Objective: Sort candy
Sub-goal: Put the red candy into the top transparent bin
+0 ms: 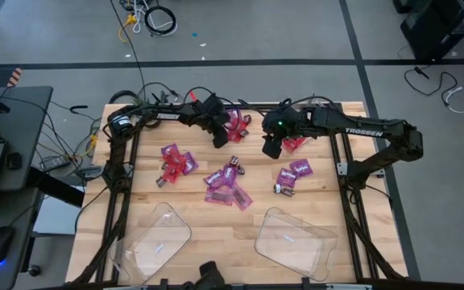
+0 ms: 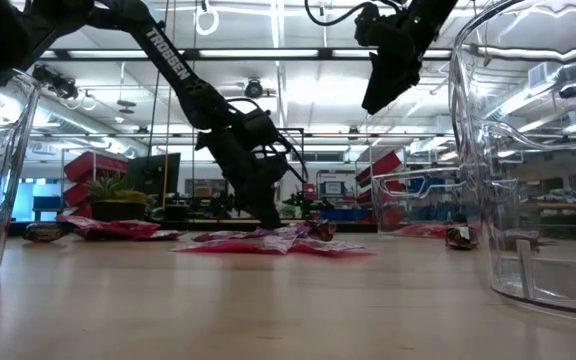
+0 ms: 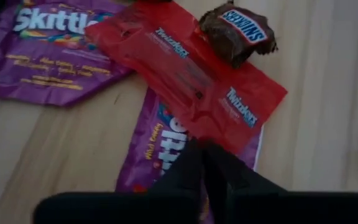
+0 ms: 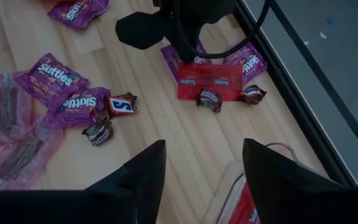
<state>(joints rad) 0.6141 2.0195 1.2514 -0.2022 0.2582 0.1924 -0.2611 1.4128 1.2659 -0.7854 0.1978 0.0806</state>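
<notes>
Candy lies in loose heaps on the wooden table (image 1: 192, 213): purple packets (image 1: 176, 161), pink-purple ones (image 1: 225, 181) and another clump (image 1: 293, 173). In the left wrist view a red packet (image 3: 185, 68) lies across a purple packet (image 3: 157, 146), with a small brown piece (image 3: 238, 31) touching its far corner and another purple packet (image 3: 48, 50) beside it. My left gripper (image 3: 201, 149) is down at the red packet's edge, shut. My right gripper (image 4: 201, 168) hangs open, high above the table's far side just right of the middle, holding nothing. My left gripper has its two fingers closed together on the near edge of the red packet (image 3: 213, 137), where that edge overlaps the purple packet. The fingers come slanting down from above. The red packet lies flat on the table and the purple packet; the fingertips hide the pinch itself.
Two clear plastic trays (image 1: 159, 238) (image 1: 296, 242) stand near the table's front edge. A red packet (image 1: 294, 145) lies under my right gripper (image 1: 272, 147). Black frame rails (image 1: 341, 161) run along the table's sides. Bare wood lies between the candy and the trays.
</notes>
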